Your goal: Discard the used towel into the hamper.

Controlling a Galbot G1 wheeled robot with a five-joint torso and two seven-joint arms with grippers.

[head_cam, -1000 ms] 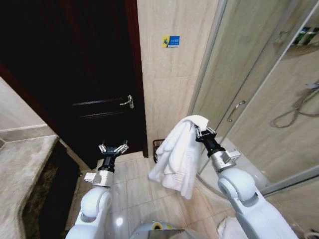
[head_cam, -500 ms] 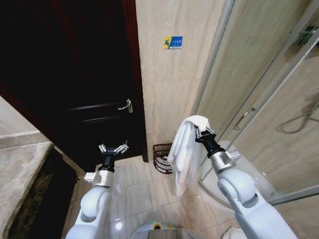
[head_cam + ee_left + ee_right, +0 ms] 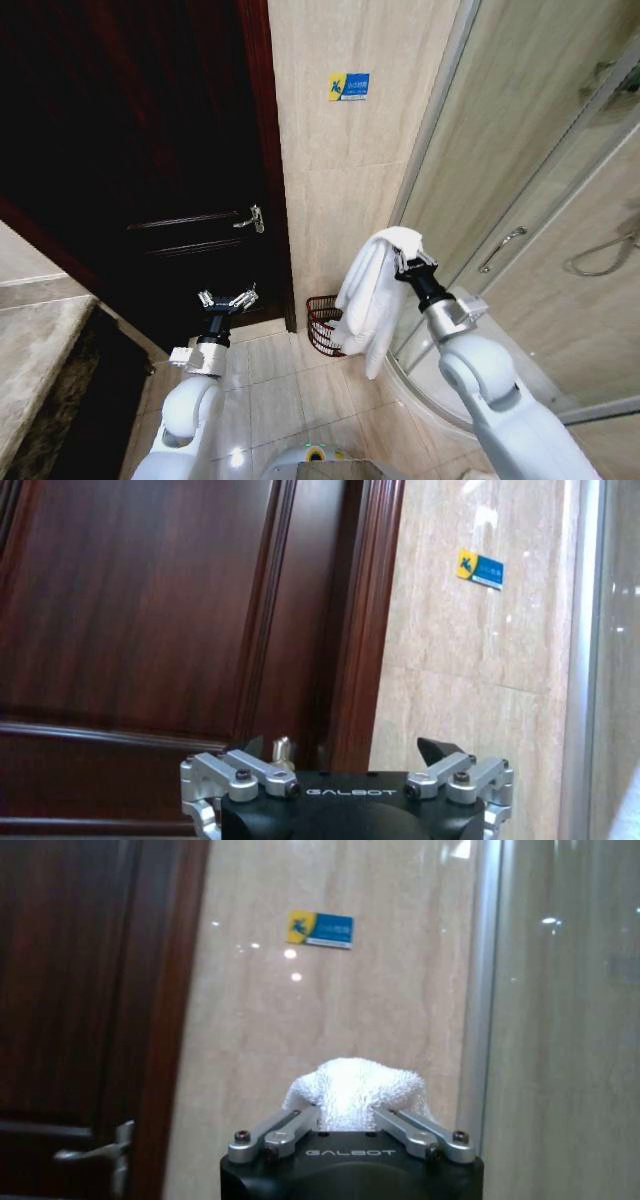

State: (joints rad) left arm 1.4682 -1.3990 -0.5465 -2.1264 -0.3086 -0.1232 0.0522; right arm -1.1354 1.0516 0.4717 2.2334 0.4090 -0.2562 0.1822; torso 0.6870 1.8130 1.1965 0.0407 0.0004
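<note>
- Right gripper [image 3: 412, 262], centre right of the frame, jaws clamped on the white towel [image 3: 368, 300].
- Towel hangs before the hamper [image 3: 320, 325].
- Left gripper [image 3: 227, 299], lower left, jaws wide, holding nothing.

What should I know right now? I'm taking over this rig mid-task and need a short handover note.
Right pincer: shut on the white towel, held up in the air; the towel hangs in front of the hamper.
Left pincer: open, empty, raised before the dark door.
Hamper: on the floor against the tiled wall, between door and shower glass, partly hidden by the towel.
Done: towel gripped and lifted.
Left: get it over the hamper and release.
</note>
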